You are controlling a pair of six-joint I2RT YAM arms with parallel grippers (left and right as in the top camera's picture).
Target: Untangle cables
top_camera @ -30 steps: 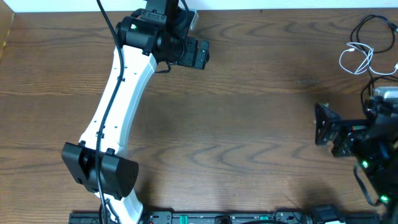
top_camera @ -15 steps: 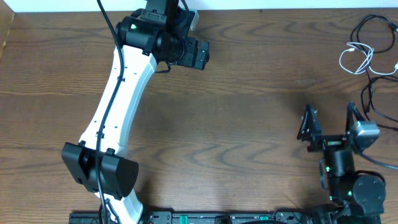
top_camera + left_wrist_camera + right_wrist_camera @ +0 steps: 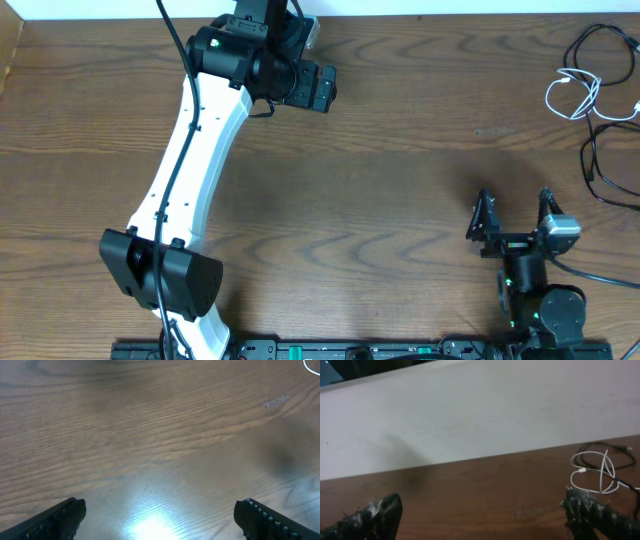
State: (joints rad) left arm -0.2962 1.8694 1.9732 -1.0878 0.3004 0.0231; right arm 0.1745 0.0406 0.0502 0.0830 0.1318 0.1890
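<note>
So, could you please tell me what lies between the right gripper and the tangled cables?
Only bare brown wooden tabletop lies between the open right gripper and the thin white and black cables; the overhead view shows it.

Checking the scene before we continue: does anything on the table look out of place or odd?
Only this: the white cable and a black cable lie in crossing loops at the table's far right corner, well away from the open, empty right gripper. Nothing looks spilled or damaged.

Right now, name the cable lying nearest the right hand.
The black cable: its loop at the right edge of the table lies nearest the right hand; the white cable sits farther back.
</note>
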